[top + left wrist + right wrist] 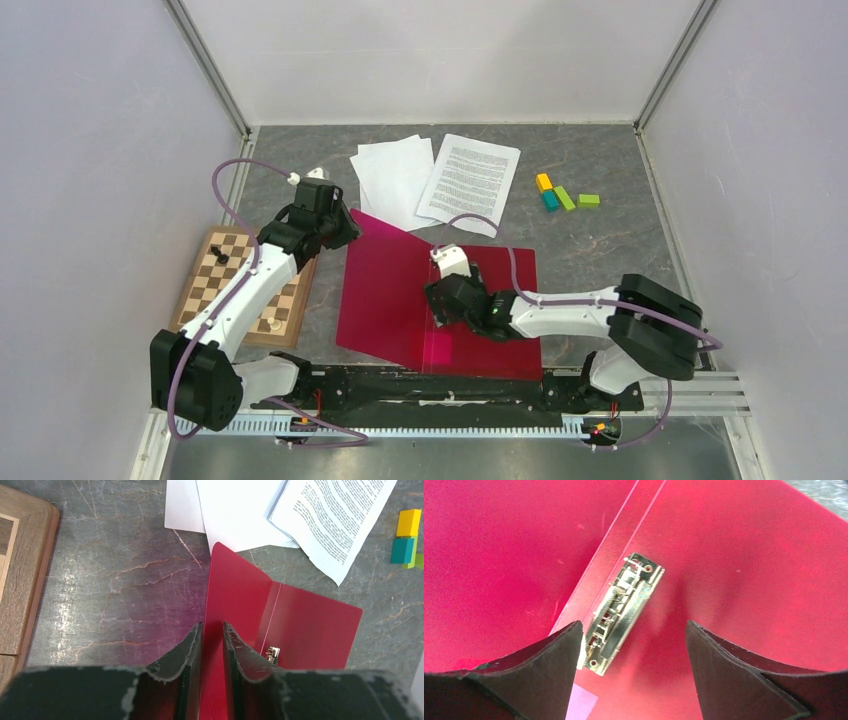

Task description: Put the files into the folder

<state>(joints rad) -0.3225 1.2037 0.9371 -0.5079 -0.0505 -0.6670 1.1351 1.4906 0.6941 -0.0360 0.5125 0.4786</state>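
The folder (390, 300) lies open in the middle of the surface (600, 250), with its left cover raised off the surface. The left claw (212, 626) stands narrowly parted astride that cover's free edge; whether it pinches the cover cannot be told. The right claw (633, 625) hangs wide open and empty over the folder's inside, its fingers either side of the metal clip (621, 612), with a pink square (583, 706) beside the clip. The files (470, 185) lie just beyond the folder's far edge. A chessboard (210, 270) sits left of the folder, and coloured blocks (565, 195) sit beyond it to the right.
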